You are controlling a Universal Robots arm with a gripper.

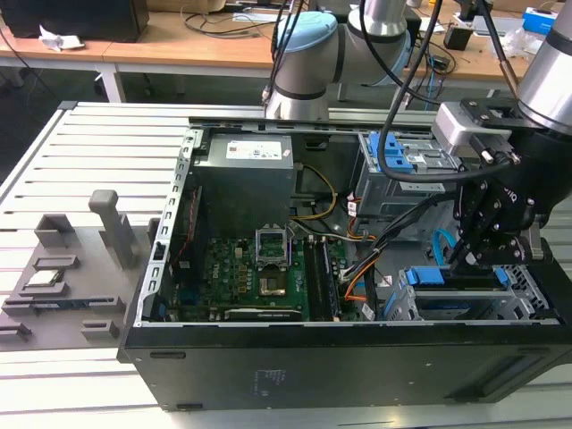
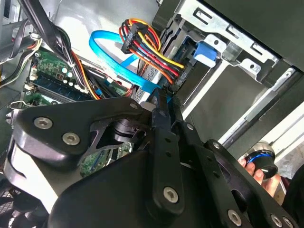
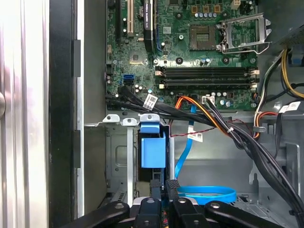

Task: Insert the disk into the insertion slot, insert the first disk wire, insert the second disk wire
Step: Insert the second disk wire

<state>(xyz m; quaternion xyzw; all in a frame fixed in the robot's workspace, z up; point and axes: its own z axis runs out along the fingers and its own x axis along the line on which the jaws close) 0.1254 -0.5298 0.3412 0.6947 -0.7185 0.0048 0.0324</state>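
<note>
Disk (image 1: 451, 307) in its blue carrier sits seated inside the insertion slot (image 1: 536, 290), with the gripper (image 3: 164, 187), jaws nearly closed, at its six o'clock edge beside the blue data cable (image 3: 209, 194), apparently for plugging.

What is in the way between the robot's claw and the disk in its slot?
Nothing visible. In the first wrist view the gripper sits right at the end of the blue-framed disk, already in its metal slot. The blue cable and wire bundle lie to the side.
</note>
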